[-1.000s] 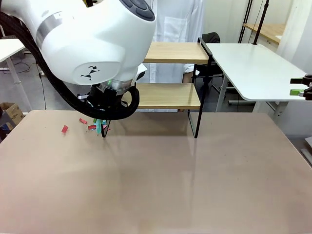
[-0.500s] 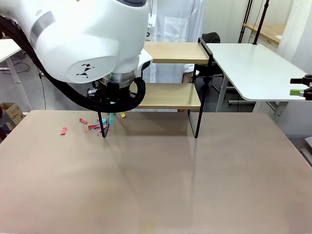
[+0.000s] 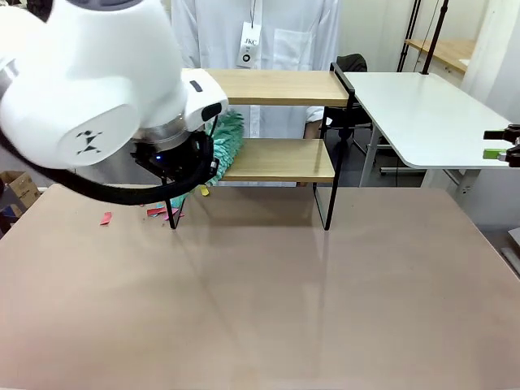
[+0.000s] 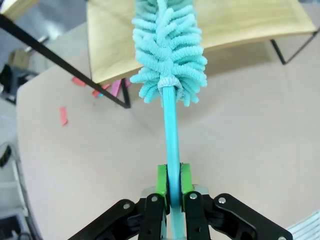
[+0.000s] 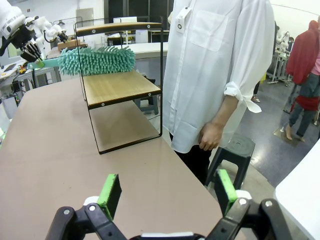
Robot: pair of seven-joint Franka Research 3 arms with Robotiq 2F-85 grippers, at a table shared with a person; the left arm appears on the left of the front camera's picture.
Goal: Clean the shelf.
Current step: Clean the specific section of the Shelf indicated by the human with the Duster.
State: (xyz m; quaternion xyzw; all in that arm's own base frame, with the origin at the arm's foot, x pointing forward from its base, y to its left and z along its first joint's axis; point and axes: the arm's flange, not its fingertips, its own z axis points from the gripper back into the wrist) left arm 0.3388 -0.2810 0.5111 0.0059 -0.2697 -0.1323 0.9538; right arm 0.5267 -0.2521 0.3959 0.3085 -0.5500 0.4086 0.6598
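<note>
The left gripper (image 4: 170, 178) clamps its green pads (image 4: 161, 178) tight on the thin teal handle of a duster (image 4: 168, 50), both fingers pressed flat against the stem. The fluffy head points at the shelf (image 3: 280, 159) and sits at the left end of the rack, in the gap between the two wood boards. From the right wrist view the head hangs just over the lower board; whether the fibres touch the wood cannot be told.

The shelf stands at the far side of the table (image 3: 325, 309), its thin black legs planted on the tabletop, directly in front of a person (image 5: 215, 60) in a white coat. The person waits behind it, one hand (image 5: 210, 138) hanging loose at the side.

Small red and pink scraps (image 3: 162, 213) lie scattered on the table by the rack's front left leg, with one red piece (image 3: 106, 217) lying a little apart to the left.

The right gripper (image 5: 167, 188) is well away from the rack near the right end of the table, its fingers spread wide with nothing between them.
</note>
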